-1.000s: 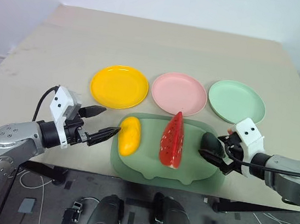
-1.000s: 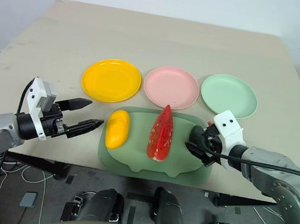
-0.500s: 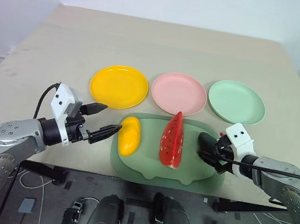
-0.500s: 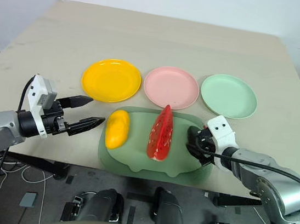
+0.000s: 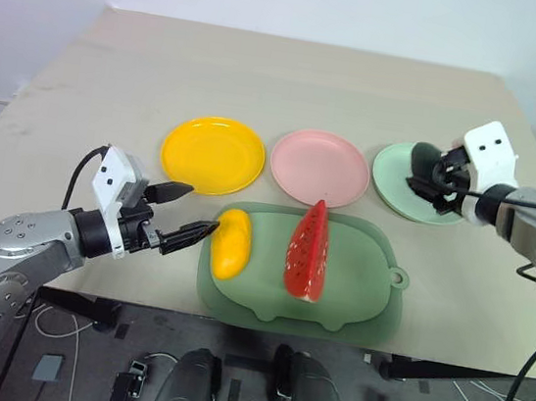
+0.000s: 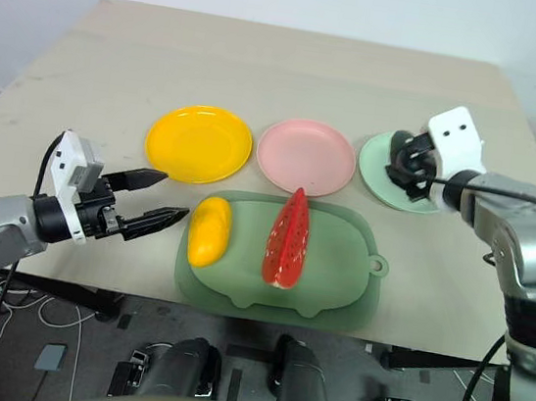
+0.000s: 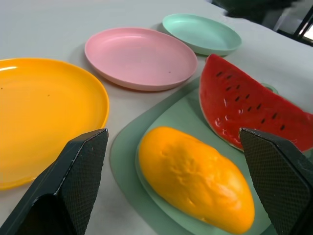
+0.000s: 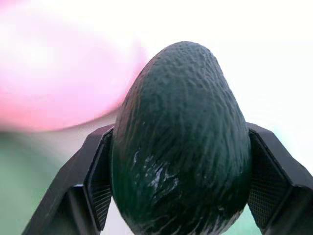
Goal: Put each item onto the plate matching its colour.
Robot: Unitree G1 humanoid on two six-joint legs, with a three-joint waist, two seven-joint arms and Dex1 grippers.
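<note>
My right gripper [image 5: 428, 174] is shut on the dark green avocado [image 8: 181, 142] and holds it just over the mint green plate [image 5: 392, 193]; its fingers [image 8: 93, 186] press on both sides of the fruit. The yellow mango [image 5: 232, 243] and the red watermelon wedge [image 5: 308, 252] lie on the green pig-shaped tray [image 5: 360, 287]. The yellow plate [image 5: 214, 155] and the pink plate [image 5: 320, 167] stand bare beyond the tray. My left gripper [image 5: 183, 213] is open, level, just left of the mango and apart from it.
The three plates form a row across the beige table [image 5: 293, 85], with the tray at the near edge. Behind the plates the tabletop runs back to a white wall.
My right gripper shut on the avocado on the tray, lifted it and carried it away and to the right, over the mint green plate. The left arm kept still.
</note>
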